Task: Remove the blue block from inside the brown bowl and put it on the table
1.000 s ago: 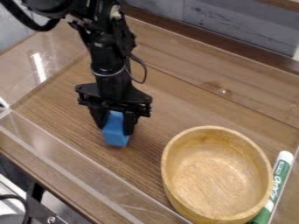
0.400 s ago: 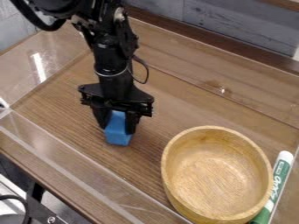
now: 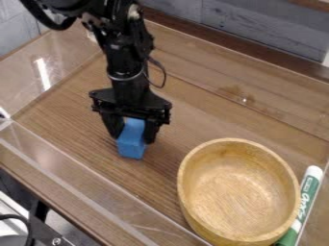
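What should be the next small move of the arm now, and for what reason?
Probably lift the gripper straight up, with the blue block. The block still stands on the table, outside the brown bowl, which looks empty, and the jaws appear closed on either side of it. A vertical lift seems least likely to knock the block against the bowl.

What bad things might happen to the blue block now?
1. The blue block stands on the table between the fingers of the gripper, which look closed on it. If the grip loosens as the arm lifts, the block might tip over or fall.
2. The brown bowl sits close by on the right. A sideways knock might slide the block against its rim.
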### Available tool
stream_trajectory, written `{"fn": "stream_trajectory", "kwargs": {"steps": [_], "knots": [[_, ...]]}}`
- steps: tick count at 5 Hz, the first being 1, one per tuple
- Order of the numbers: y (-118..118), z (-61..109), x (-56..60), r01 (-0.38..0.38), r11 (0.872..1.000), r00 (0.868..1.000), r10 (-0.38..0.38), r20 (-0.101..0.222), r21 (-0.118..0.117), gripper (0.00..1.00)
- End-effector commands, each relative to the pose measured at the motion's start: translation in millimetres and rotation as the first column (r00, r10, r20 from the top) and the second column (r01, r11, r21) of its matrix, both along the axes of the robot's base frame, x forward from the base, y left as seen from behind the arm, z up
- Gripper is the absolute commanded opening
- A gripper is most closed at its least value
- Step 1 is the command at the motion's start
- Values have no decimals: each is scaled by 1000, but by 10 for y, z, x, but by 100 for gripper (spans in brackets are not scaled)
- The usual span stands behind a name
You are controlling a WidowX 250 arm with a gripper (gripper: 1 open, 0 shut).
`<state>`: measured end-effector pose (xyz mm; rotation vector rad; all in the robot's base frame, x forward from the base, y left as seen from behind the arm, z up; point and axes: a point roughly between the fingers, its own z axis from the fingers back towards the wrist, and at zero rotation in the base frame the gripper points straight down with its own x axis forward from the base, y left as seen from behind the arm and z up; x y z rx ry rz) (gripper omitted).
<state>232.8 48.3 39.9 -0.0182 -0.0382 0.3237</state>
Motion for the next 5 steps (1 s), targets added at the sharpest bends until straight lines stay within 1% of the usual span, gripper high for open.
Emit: {"fn": "stream_trajectory", "kwargs": {"steps": [1, 2, 3, 4, 5], "knots": [[-12, 165, 137, 5, 1000, 999, -4, 41, -17, 100], [-41, 260, 174, 8, 999, 999, -6, 51, -37, 100], [-67, 365, 209, 9, 999, 998, -6, 64, -52, 100], [-101, 516, 243, 20, 998, 996, -14, 90, -61, 100], [-165, 673, 255, 47, 997, 992, -39, 120, -61, 100]]}}
